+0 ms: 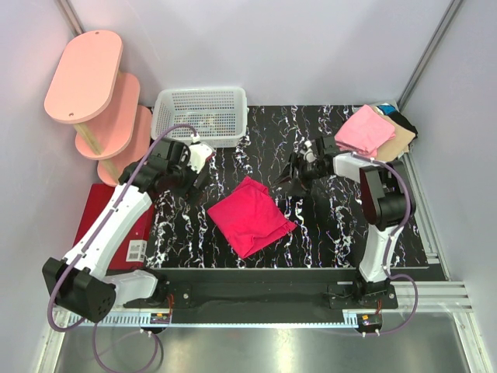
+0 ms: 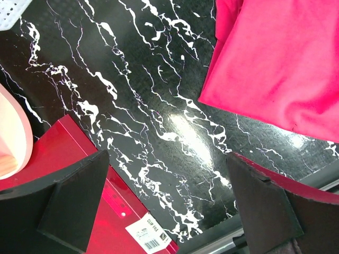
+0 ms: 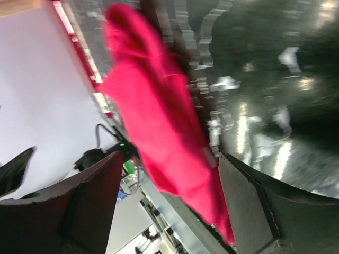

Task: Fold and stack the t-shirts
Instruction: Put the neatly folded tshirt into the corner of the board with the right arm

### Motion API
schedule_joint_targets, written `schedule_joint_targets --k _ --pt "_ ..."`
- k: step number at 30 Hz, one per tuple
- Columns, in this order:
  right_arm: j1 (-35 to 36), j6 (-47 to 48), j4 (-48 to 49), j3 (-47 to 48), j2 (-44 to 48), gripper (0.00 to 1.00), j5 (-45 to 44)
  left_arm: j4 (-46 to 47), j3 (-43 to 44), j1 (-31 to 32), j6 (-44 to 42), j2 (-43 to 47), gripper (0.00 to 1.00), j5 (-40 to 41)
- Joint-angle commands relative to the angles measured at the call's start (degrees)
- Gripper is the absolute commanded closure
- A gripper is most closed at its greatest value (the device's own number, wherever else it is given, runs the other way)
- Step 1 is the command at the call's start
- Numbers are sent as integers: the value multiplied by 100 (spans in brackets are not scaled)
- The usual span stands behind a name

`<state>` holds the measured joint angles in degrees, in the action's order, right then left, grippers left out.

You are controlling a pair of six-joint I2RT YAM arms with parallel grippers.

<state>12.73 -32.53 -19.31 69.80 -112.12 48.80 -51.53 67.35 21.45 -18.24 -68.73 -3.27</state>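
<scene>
We show the magenta t-shirt (image 1: 250, 215) folded at the middle of the bench (image 1: 326, 225), with the stack of t-shirts (image 1: 365, 130) at far right. The left gripper (image 2: 167, 198) and right gripper (image 3: 168, 196) flank it, jaws apart and empty. On the red clip file, a barcode label (image 2: 151, 235) reads "CLIP FILE".

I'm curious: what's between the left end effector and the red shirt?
Only bare marbled tabletop separates left end effector from red shirt, seen in the top view.
</scene>
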Motion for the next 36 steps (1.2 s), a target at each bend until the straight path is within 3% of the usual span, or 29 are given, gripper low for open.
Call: schedule_joint_targets --k 1,8,22,25,28,33,36 --pt "98 265 -12 -194 -389 19 -362 -146 234 -18 -83 176 1 -200" --pt "133 239 383 -502 -557 19 -231 -481 638 -18 -127 -132 1 -728" --pt "1477 669 797 -696 -1181 15 95 -657 779 -10 -233 -123 1 -816" --pt "1495 722 780 -766 -1207 18 16 -666 779 -18 -224 -114 1 -798" --pt "1548 749 736 -793 -1277 27 -124 -657 745 -18 -224 -141 1 -824" --pt "1996 854 428 -582 -1497 30 -669 -666 753 -18 -198 -246 1 -816" --pt "2241 854 297 -441 -1638 38 -1047 -683 814 -18 -224 -211 1 -746"
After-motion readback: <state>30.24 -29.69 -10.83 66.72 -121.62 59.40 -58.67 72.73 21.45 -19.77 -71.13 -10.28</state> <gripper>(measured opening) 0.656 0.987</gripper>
